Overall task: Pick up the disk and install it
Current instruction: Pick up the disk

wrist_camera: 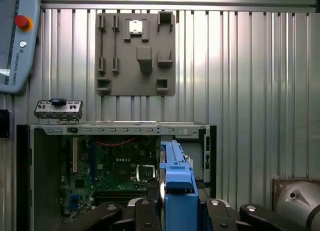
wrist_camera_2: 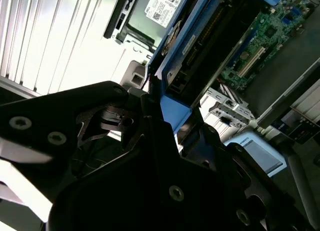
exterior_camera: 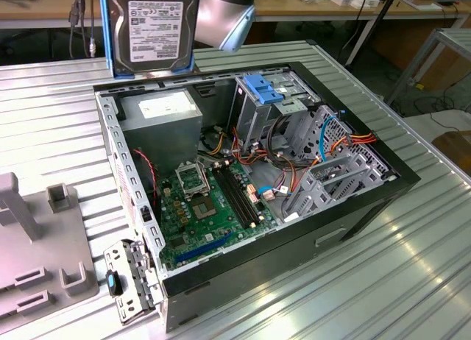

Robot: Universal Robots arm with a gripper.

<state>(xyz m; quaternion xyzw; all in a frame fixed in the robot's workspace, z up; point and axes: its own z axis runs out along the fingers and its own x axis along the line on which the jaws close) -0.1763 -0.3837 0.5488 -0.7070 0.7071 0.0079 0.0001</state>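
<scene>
First wrist view: claw (wrist_camera: 179, 212) grips the disk (wrist_camera: 176, 178) above the case (wrist_camera: 125, 127).

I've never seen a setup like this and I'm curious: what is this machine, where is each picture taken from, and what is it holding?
It is a robot arm with a grasping tool. The exterior view comes from a camera standing off the arm; both wrist views come from cameras riding near its wrist. On the ribbed metal table lie an open computer case, its motherboard exposed, and a grey holder tray. The tool is shut on the disk, a dark drive in a blue carrier, held in the air near the case.
</scene>
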